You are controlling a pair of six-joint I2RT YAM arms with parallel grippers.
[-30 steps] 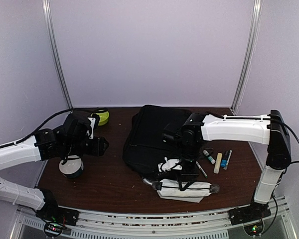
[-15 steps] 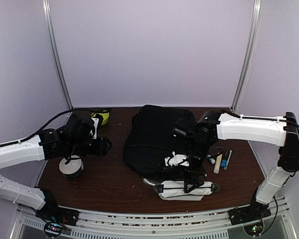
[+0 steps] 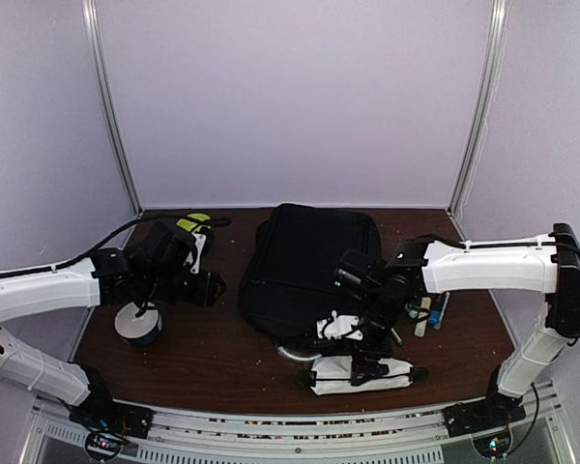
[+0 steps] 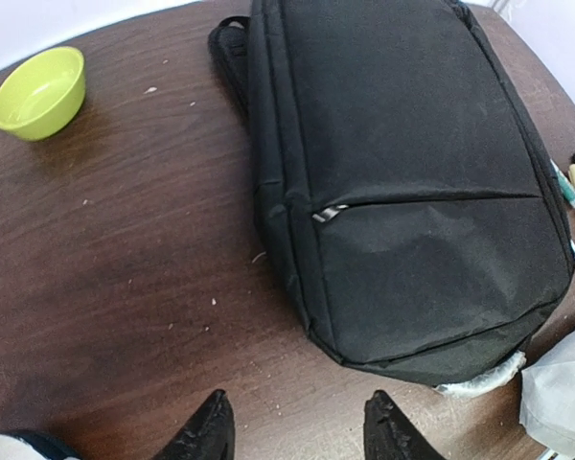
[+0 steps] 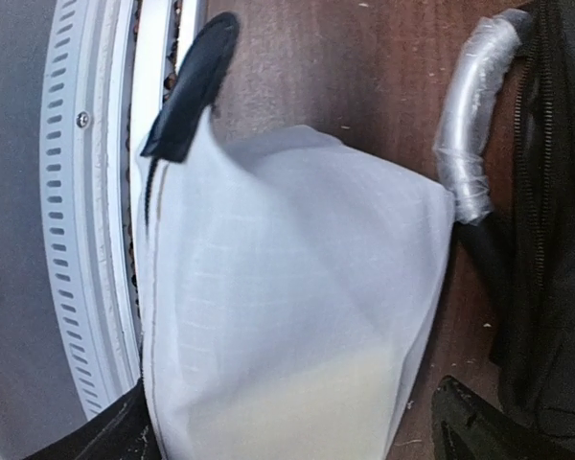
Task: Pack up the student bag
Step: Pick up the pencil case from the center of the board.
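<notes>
Black bag (image 3: 304, 266) is laid mid-table, long axis twelve to six. At its six the nearer right gripper (image 5: 302, 426) is spread wide astride a white pouch (image 5: 287, 287) — the left gripper (image 4: 297, 426), at nine, is held half-open, empty.

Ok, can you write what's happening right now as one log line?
left fingers: open, empty, over table beside student bag | right fingers: open, either side of white pouch | student bag: lying flat

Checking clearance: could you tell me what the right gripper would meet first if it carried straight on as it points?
Most likely the white fabric pouch, lying directly ahead between the right gripper's open fingers; depth is unclear.
</notes>
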